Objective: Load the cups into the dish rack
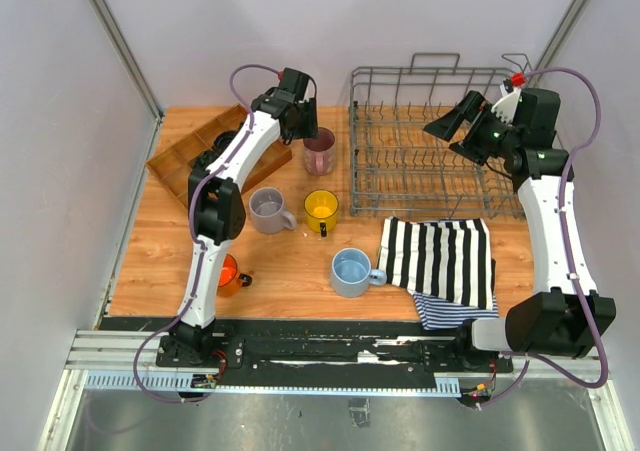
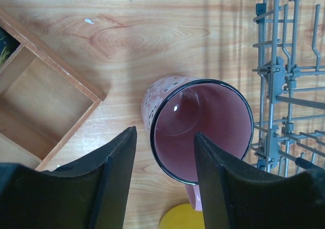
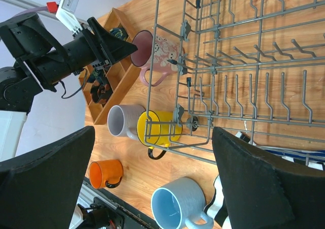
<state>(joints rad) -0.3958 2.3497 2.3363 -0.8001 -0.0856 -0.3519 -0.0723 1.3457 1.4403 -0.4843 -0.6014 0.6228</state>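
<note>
The pink mug (image 2: 203,122) stands upright on the wooden surface (image 2: 152,31). Its near rim wall sits between the spread left fingers (image 2: 117,183), one outside and one over the opening, neither clearly pressing it. White printed figures on its side are too blurred to read. The dish rack (image 2: 284,76) is just right of those fingers and the wooden tray (image 2: 45,97) is to their left. Nearer the arm bases than those fingers, the yellow mug (image 1: 321,208), grey mug (image 1: 268,209), light blue mug (image 1: 351,271) and orange mug (image 1: 230,271) stand outside the rack. The right fingers (image 3: 45,183) hang released over the rack.

This looks like a robot lab. Plain white walls (image 1: 400,21) stand around one wooden table (image 1: 290,271). The left arm (image 1: 235,156) and the right arm (image 1: 550,221) are bolted to a metal rail (image 1: 110,349) at its edge.
</note>
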